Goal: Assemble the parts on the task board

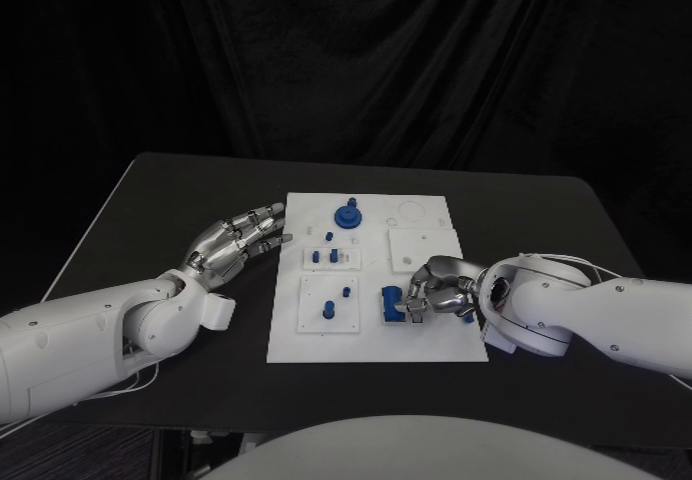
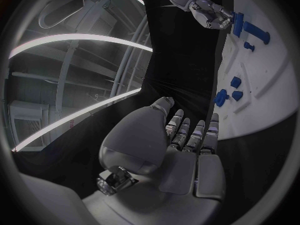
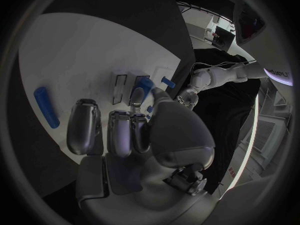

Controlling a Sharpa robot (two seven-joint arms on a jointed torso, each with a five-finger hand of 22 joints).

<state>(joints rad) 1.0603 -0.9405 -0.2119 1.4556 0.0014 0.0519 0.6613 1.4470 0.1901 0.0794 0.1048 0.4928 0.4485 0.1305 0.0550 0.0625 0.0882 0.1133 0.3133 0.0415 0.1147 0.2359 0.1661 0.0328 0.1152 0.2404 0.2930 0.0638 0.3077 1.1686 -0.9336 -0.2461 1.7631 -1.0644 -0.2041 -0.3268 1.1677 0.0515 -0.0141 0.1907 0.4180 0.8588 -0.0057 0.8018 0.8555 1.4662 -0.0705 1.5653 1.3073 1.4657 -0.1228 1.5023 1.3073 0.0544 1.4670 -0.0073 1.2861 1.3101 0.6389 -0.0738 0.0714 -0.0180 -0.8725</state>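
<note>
Lying on the task board near its right front, a blue block sits just beside my right hand; whether those curled fingers touch it, I cannot tell. My left hand hovers above the table at the board's left edge, fingers extended, holding nothing.

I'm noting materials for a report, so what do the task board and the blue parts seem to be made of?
Task board: probably matte white plastic, flat and even with raised square plates. Blue parts: likely moulded or printed plastic, uniform colour and a dull sheen. Neither can be confirmed by sight.
</note>
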